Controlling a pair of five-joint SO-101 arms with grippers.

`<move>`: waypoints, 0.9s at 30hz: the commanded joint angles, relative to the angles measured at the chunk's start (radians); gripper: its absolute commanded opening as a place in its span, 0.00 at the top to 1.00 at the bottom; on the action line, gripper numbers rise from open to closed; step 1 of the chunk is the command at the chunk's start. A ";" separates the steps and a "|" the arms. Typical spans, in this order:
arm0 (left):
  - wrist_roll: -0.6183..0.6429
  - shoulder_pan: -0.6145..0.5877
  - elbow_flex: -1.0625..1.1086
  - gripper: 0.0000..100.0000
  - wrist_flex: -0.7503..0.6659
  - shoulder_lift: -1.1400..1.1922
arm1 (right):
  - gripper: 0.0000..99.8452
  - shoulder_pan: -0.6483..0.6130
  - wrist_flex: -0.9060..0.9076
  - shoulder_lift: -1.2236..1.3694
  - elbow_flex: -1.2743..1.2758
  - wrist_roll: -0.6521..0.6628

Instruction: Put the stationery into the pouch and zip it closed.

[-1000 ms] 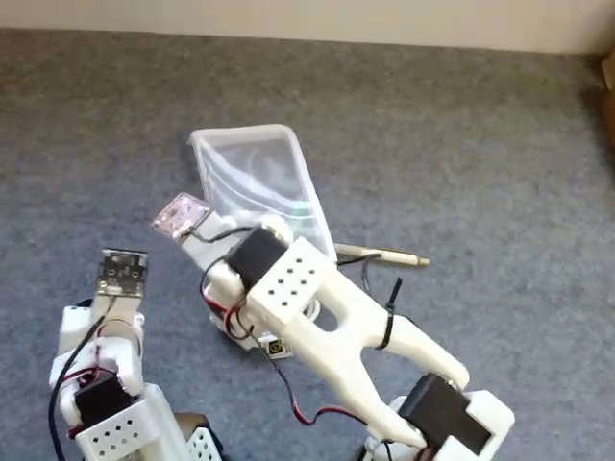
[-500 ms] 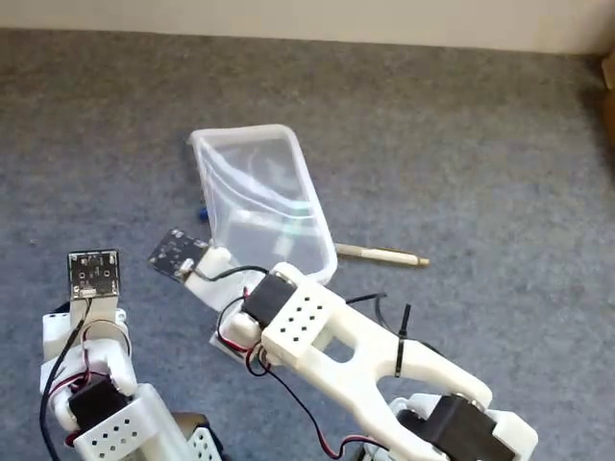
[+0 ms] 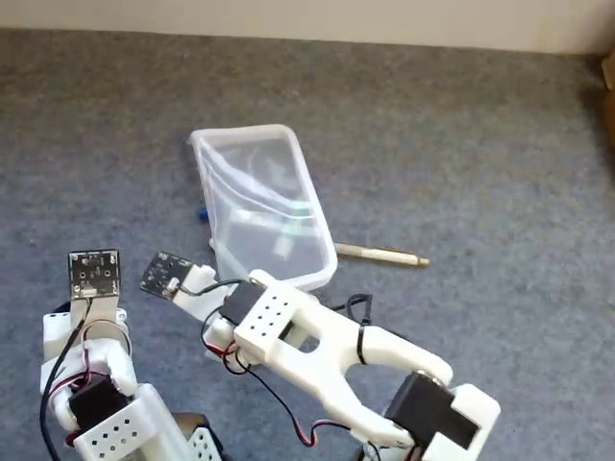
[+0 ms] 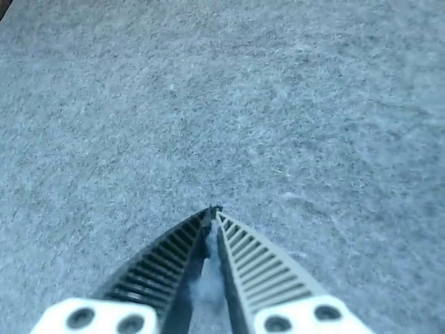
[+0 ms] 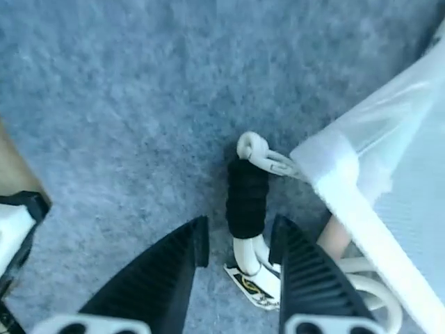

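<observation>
The clear pouch (image 3: 258, 202) with a white edge lies flat on the grey carpet, some items showing inside it. A tan pen (image 3: 381, 254) lies on the carpet just right of its near corner. My right gripper (image 5: 236, 240) is open, low over a coiled white cable with a black band (image 5: 247, 198) that lies beside the pouch's corner (image 5: 348, 167). My right arm (image 3: 288, 327) stretches from the near right towards that corner. My left gripper (image 4: 212, 210) is shut on nothing, over bare carpet, on the left arm (image 3: 91, 375) at the near left.
A small blue thing (image 3: 204, 213) pokes out at the pouch's left edge. A pale wall strip (image 3: 307, 19) runs along the far side. Open carpet (image 3: 480, 144) spreads to the right and beyond the pouch.
My right arm has come down towards the carpet, and now ends at the pouch's near corner. The left arm shifted a little to the left, then kept still.
</observation>
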 commanded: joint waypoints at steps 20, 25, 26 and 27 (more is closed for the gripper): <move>0.008 0.019 0.018 0.99 -0.015 -0.005 | 0.93 0.022 -0.053 0.165 -0.088 0.006; 0.008 0.019 0.018 0.99 -0.015 -0.004 | 0.98 0.062 -0.045 0.162 -0.088 0.003; 0.008 0.019 0.018 0.99 -0.015 -0.004 | 1.00 0.070 -0.045 0.162 -0.088 0.005; 0.008 0.019 0.018 0.99 -0.015 -0.004 | 1.00 0.074 -0.036 0.154 -0.088 0.006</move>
